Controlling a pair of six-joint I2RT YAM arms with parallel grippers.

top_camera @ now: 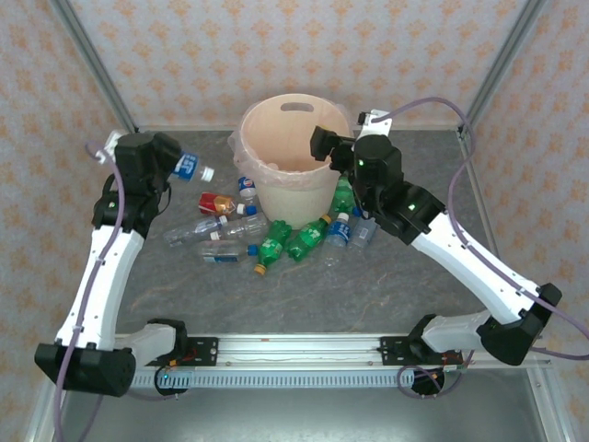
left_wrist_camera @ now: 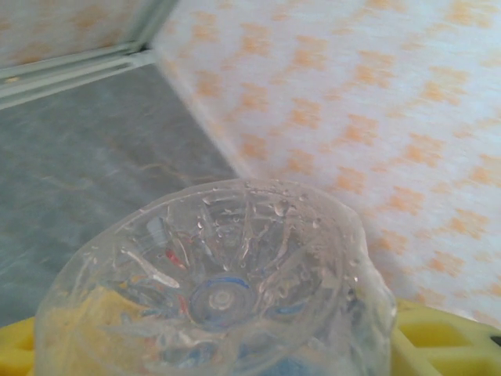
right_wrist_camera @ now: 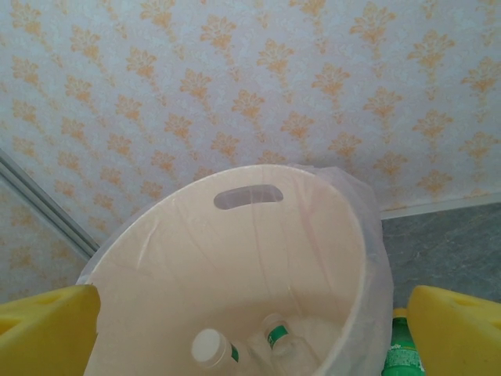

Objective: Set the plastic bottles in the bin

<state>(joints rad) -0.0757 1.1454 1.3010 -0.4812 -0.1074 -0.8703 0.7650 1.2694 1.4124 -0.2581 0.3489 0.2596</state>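
The left gripper (top_camera: 175,166) is clenched on a clear blue-labelled bottle (top_camera: 190,167), held off the table (top_camera: 304,295), its ribbed base wedged between the yellow fingers (left_wrist_camera: 23,348). The loose bottles (top_camera: 267,239) lie beyond and below those jaws, beside the bin (top_camera: 294,195). The right gripper (top_camera: 324,145) hangs released and empty at the bin's rim, 2 bottles (right_wrist_camera: 210,346) lying below its jaws. 1 bottle is mid-carry. Next, I judge, it must reach over the opening, then be dropped.

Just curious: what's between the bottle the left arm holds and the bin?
In the top view, bare grey table separates the held bottle from the bin; loose bottles lie off that line.
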